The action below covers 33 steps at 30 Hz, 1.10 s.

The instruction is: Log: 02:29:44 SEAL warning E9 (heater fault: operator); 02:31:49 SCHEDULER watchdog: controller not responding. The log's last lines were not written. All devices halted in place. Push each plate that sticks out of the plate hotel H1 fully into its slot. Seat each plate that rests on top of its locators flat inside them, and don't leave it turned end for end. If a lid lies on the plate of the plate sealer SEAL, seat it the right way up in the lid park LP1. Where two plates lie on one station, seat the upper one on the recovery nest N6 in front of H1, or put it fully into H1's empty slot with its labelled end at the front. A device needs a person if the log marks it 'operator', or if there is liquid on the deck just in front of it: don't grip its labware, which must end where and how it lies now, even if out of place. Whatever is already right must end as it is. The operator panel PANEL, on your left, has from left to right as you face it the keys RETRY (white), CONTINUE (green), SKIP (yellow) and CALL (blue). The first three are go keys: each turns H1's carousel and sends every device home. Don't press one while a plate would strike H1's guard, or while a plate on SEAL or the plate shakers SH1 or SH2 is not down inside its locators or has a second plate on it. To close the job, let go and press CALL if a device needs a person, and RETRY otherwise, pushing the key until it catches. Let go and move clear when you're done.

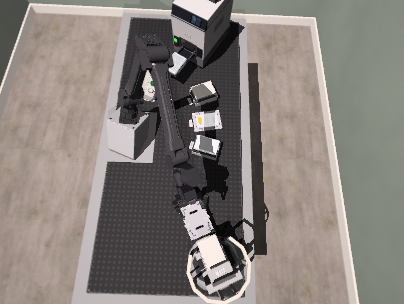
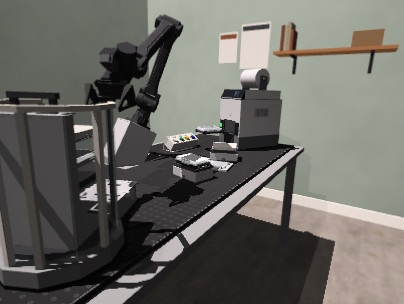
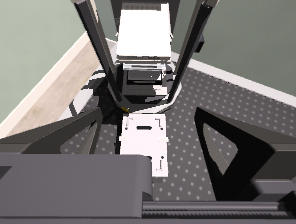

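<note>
My gripper (image 3: 148, 112) is open and empty. It hangs above the deck over the recovery nest N6 (image 3: 145, 142), a white empty base in front of the plate hotel H1 (image 3: 144, 45). In the overhead view the gripper (image 1: 191, 202) is between the three stations and H1 (image 1: 218, 267). H1 has a white top and thin guard posts; a dark plate (image 3: 145, 76) shows in a slot facing me. The sealer SEAL (image 1: 200, 22) stands at the far end with a plate (image 1: 180, 62) on its stage. In the side view the gripper (image 2: 107, 95) is high beside H1 (image 2: 50, 185).
Three stations with plates stand in a row (image 1: 204, 92), (image 1: 207, 120), (image 1: 207, 146); the middle one has a yellow spot (image 1: 199, 120) at its left end. The operator panel (image 2: 182, 142) sits beside the arm's pedestal (image 1: 130, 132). The deck's right edge is close to H1.
</note>
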Motion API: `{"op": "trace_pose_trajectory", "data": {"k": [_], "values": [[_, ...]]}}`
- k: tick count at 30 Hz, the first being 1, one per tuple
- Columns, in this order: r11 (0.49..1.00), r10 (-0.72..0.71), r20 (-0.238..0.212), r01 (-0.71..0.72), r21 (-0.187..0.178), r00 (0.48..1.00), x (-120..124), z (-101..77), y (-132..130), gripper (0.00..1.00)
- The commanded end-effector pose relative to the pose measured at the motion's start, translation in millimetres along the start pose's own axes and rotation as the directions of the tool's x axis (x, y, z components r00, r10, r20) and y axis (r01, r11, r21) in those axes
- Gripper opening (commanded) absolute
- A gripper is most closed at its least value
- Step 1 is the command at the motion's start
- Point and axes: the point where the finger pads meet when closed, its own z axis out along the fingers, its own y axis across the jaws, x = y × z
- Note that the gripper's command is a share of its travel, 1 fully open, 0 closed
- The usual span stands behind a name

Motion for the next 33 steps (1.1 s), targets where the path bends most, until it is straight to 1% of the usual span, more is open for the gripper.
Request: {"op": "trace_pose_trajectory", "data": {"k": [1, 2, 3, 4, 5, 7, 9, 33], "values": [[0.999, 0.022, 0.093, -0.019, -0.032, 0.995, -22, -12.4, 21, 1.0], [0.999, 0.022, 0.093, -0.019, -0.032, 0.995, -22, -12.4, 21, 1.0], [0.999, 0.019, 0.123, -0.014, -0.044, 0.992, -42, -13.5, 28, 1.0], [0.999, 0.021, 0.136, -0.015, -0.046, 0.99, -50, -14.3, 28, 1.0], [0.999, 0.024, 0.137, -0.019, -0.043, 0.99, -51, -14.7, 25, 1.0], [0.999, 0.026, 0.136, -0.02, -0.042, 0.99, -51, -14.7, 24, 1.0], [0.999, 0.026, 0.125, -0.022, -0.039, 0.992, -48, -14.3, 23, 1.0], [0.999, 0.025, 0.125, -0.02, -0.039, 0.992, -48, -14.3, 23, 1.0]]}}
